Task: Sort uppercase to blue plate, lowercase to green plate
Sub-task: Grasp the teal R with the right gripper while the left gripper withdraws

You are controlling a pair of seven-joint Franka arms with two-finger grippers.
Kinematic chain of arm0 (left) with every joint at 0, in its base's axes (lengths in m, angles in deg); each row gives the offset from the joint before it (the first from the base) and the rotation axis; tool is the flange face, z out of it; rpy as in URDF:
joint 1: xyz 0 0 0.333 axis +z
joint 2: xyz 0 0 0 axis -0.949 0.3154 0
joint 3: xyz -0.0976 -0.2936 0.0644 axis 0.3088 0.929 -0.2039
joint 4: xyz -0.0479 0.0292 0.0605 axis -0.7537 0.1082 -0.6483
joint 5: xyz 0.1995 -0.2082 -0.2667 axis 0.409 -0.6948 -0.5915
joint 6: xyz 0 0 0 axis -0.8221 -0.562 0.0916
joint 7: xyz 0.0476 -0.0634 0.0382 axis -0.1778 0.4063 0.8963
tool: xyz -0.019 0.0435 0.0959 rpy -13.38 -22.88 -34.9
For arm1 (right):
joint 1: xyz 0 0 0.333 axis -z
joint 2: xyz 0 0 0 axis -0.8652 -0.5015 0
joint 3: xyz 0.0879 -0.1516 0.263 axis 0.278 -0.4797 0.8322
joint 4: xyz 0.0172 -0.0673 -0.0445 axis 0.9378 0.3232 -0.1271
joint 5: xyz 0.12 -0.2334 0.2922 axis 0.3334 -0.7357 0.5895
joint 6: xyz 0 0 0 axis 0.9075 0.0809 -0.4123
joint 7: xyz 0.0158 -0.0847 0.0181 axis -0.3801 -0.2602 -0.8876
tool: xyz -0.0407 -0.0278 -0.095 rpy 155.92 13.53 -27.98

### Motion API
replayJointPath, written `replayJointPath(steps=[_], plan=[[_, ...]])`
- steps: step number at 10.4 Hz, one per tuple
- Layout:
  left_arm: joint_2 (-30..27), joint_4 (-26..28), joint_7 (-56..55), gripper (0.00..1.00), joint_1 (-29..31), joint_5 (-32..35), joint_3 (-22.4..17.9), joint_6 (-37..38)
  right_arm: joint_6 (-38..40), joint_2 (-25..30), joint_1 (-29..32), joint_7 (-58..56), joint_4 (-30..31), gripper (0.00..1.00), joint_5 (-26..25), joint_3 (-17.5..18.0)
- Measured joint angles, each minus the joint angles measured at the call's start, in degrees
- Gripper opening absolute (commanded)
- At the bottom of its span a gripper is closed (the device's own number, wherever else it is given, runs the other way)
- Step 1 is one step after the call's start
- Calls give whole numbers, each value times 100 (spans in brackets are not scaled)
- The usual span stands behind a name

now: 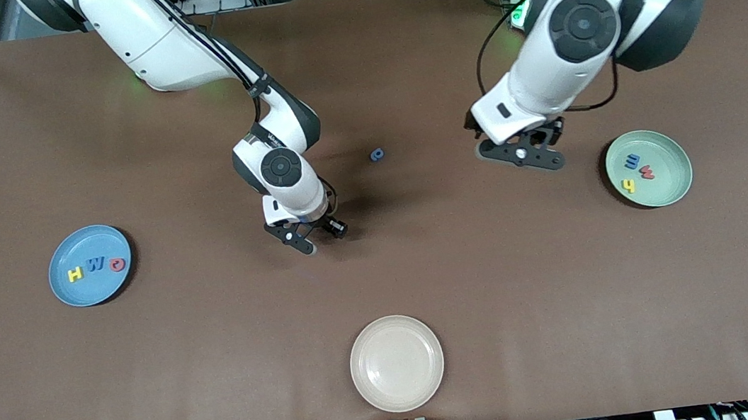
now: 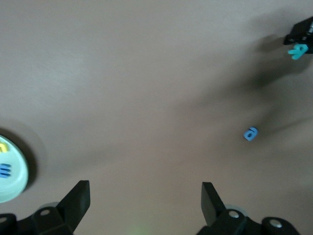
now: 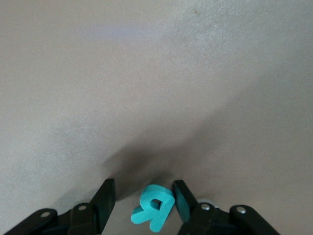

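Right gripper (image 3: 142, 200) brackets the small teal foam capital letter (image 3: 153, 207) mid-table, one finger touching, jaws not yet clamped — it could tip or squirt free. Left gripper (image 2: 145, 198) is moving, wide open.

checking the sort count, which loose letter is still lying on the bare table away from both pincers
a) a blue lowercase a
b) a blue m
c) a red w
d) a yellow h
a: the small blue a lies alone on the brown table between the two arms, while the yellow, red and other blue letters already sit on the blue plate and the green plate.
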Motion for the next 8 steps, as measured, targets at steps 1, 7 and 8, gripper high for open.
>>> replayJointPath(steps=[1,7,8], plan=[[-15,182,-301,100,-1,-50,136,-204,-1,0,-13,-1,-7,38,0,7],[-375,1468,-902,100,11,-214,521,-1491,22,31,-52,-89,-31,16,-2,19],[-437,1712,-908,100,13,-261,556,-1761,25,31,-52,-143,-31,16,-2,20]])
